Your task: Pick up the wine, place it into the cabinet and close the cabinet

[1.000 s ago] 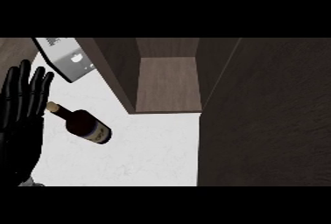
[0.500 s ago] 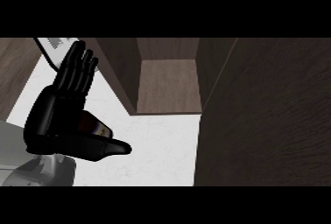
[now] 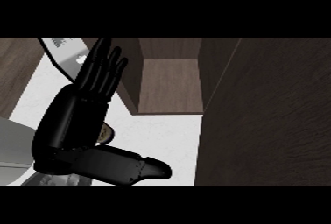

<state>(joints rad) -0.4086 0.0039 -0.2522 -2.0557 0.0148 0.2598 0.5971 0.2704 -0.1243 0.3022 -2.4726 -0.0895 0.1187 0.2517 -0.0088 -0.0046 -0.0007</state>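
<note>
The left hand [image 3: 77, 118] is seen with fingers straight and thumb spread wide, holding nothing. The wine [image 3: 106, 133] is mostly hidden beneath its palm. Bare white counter [image 3: 168, 144] lies right of it, then the open cabinet [image 3: 169, 89].

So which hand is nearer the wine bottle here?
The left hand. It hangs right over the wine bottle, hiding all but a sliver of it, fingers straight. The right hand is not in view.
</note>
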